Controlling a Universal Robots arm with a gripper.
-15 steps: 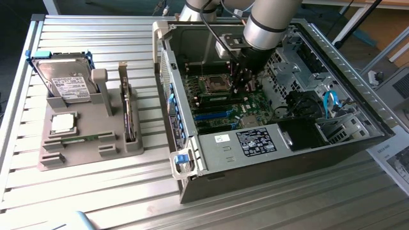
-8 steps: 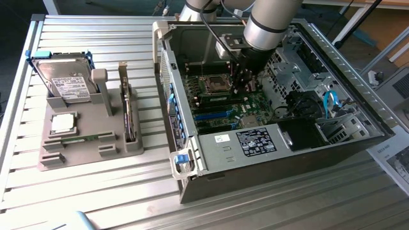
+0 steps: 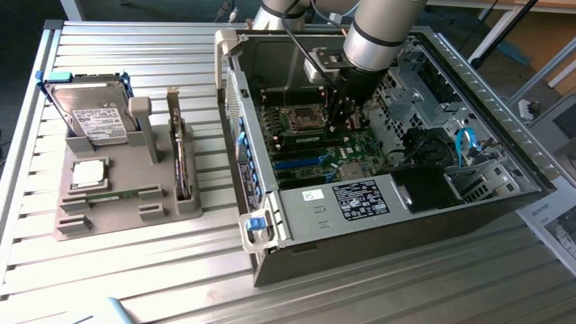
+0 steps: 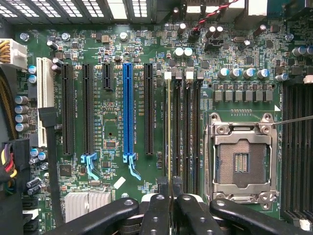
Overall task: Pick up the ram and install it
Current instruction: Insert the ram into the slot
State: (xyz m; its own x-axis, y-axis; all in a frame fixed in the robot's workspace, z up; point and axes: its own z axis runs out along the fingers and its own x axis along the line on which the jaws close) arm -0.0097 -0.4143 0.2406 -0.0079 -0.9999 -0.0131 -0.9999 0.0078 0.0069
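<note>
The ram [image 4: 169,127] appears edge-on in the wrist view as a thin yellow-green line. It is lined up with the memory slot furthest from the empty processor socket [image 4: 240,161], ending at that slot's white latch [image 4: 167,76]. My gripper [image 4: 169,205] is shut on the ram's near end, with a black finger [image 4: 156,210] on each side. In the exterior view the gripper [image 3: 344,118] reaches down inside the open computer case [image 3: 360,202], just above the green motherboard [image 3: 311,152]. I cannot tell whether the ram touches the slot.
Blue and black expansion slots [image 4: 128,107] lie beside the memory slots. Drive cages and cables [image 3: 463,145] fill the case at the exterior view's right. Left of the case, a grey holder [image 3: 166,209] carries a hard drive [image 3: 90,115], a silver processor [image 3: 88,173] and another green stick [image 3: 112,196].
</note>
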